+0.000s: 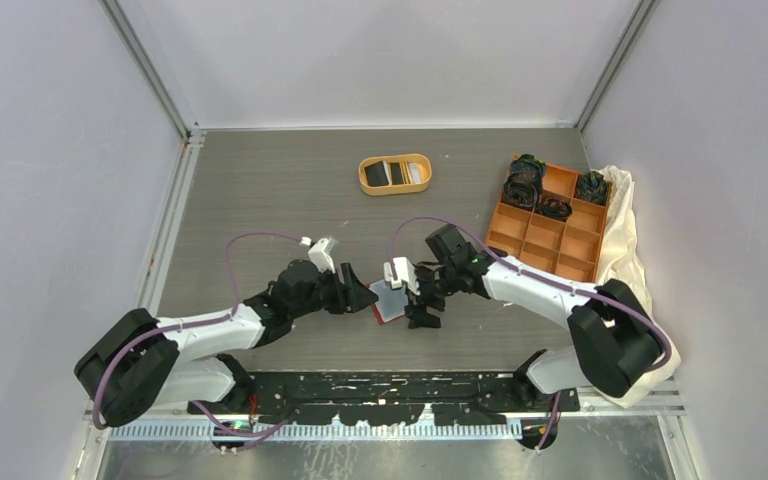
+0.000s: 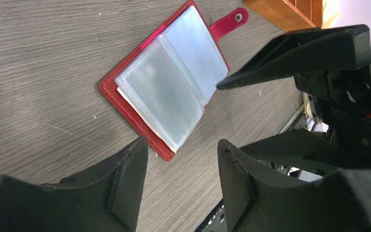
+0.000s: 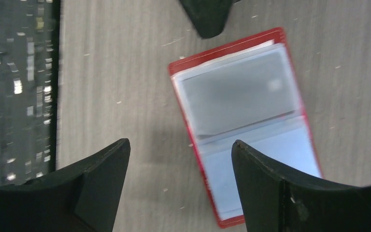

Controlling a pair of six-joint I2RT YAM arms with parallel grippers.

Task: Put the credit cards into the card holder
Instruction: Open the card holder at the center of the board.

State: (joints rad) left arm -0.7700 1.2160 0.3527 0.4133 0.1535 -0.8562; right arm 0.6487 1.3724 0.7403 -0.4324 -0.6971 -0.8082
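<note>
The card holder [image 1: 388,304] lies open on the table between my two grippers, red with clear pale sleeves [image 2: 169,82] and a clasp tab [image 2: 230,21]. My left gripper [image 2: 183,145] hovers just off its near corner, open and holding nothing. My right gripper [image 3: 179,143] is open too, one finger over the holder's [image 3: 244,106] lower sleeve, the gap over bare table. One sleeve looks darker grey; I cannot tell if a card is inside. Dark flat credit cards [image 1: 392,174] seem to lie in the orange oval tray [image 1: 395,187] at the back.
An orange box with square compartments [image 1: 548,222] stands at the right, black coiled bands in its far cells, beside a cream cloth [image 1: 625,240]. The right gripper's finger [image 2: 294,53] reaches over the holder's edge. Grey walls close in the table.
</note>
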